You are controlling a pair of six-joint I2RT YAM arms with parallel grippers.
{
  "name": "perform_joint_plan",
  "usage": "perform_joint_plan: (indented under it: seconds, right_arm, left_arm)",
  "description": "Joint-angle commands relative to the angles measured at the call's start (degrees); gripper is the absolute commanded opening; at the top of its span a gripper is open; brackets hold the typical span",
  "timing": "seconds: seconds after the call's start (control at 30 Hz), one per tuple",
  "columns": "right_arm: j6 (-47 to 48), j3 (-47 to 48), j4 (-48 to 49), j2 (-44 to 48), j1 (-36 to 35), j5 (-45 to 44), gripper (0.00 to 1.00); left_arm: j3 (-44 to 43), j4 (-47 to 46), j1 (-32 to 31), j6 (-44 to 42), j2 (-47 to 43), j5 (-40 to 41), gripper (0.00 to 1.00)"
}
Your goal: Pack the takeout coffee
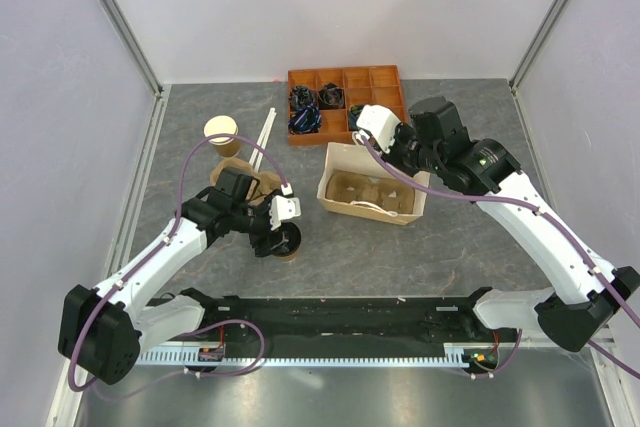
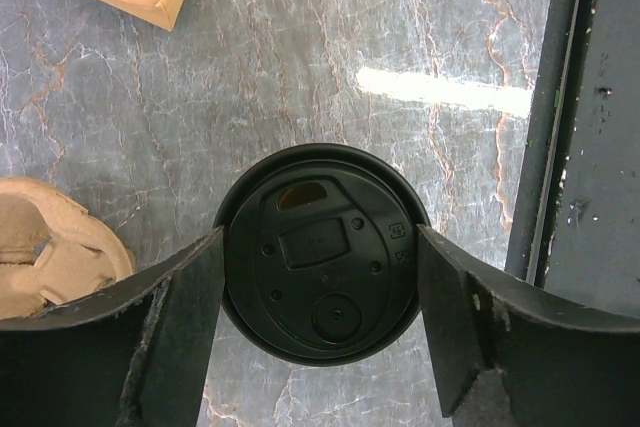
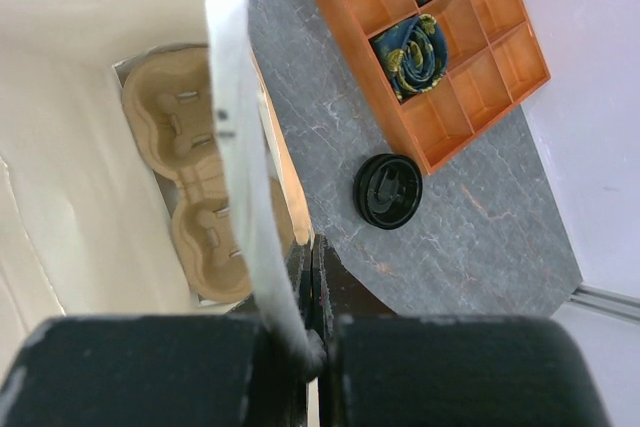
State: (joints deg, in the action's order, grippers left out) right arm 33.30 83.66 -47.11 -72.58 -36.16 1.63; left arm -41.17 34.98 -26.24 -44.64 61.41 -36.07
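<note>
The takeout coffee (image 2: 320, 257), a brown cup under a round black lid, stands on the grey table near the front (image 1: 288, 245). My left gripper (image 2: 320, 237) slants down over it. Its two fingers (image 2: 190, 317) are on opposite sides of the lid, closing on it (image 1: 281, 232). An open paper bag (image 1: 345, 162) lies mid-table with a moulded pulp cup carrier (image 3: 200, 207) inside. My right gripper (image 3: 313, 252) is shut on the bag's white rim (image 3: 232, 117) at its far right corner (image 1: 362, 142).
An orange divider tray (image 1: 375, 82) with dark rolled items sits at the back. A loose black lid (image 3: 388, 191) lies beside it. A lidless tan cup (image 1: 222, 135), white sticks (image 1: 265, 132) and a second carrier (image 2: 50, 257) lie on the left. The black base rail (image 1: 330, 312) borders the front.
</note>
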Motion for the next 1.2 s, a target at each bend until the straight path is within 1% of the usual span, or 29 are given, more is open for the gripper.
perform_joint_plan:
  seconds: [0.0, 0.1, 0.27, 0.53, 0.67, 0.87, 1.17]
  right_arm:
    - [1.9, 1.3, 2.9, 0.6, -0.2, -1.0, 0.00]
    - [1.8, 1.5, 2.4, 0.9, -0.2, 0.2, 0.00]
    - [0.9, 1.0, 1.5, 1.2, -0.6, 1.3, 0.00]
    - [-0.9, -1.3, 2.6, 2.5, -1.2, 2.6, 0.00]
    - [-1.7, -2.5, 2.7, 3.4, -1.5, 3.4, 0.00]
    - [-2.9, -3.6, 2.2, 4.3, -1.7, 4.4, 0.00]
    - [-5.3, -3.2, 1.8, 5.6, -1.7, 5.5, 0.00]
  left_arm:
    - [0.3, -1.0, -0.3, -0.4, -0.1, -0.3, 0.75]
    - [0.5, -0.9, -0.3, -0.8, -0.5, 0.0, 0.73]
    - [0.0, -0.2, -0.3, -1.0, -0.8, 0.0, 0.66]
    - [-1.9, 1.8, -0.3, -0.4, -3.4, -1.3, 0.63]
    - [-1.6, 2.1, -0.3, 1.0, -4.0, -1.0, 0.57]
    - [-1.8, 2.5, -0.3, 1.6, -5.1, -0.1, 0.52]
    - [-5.1, 4.3, -0.4, 5.4, -7.5, -0.4, 0.48]
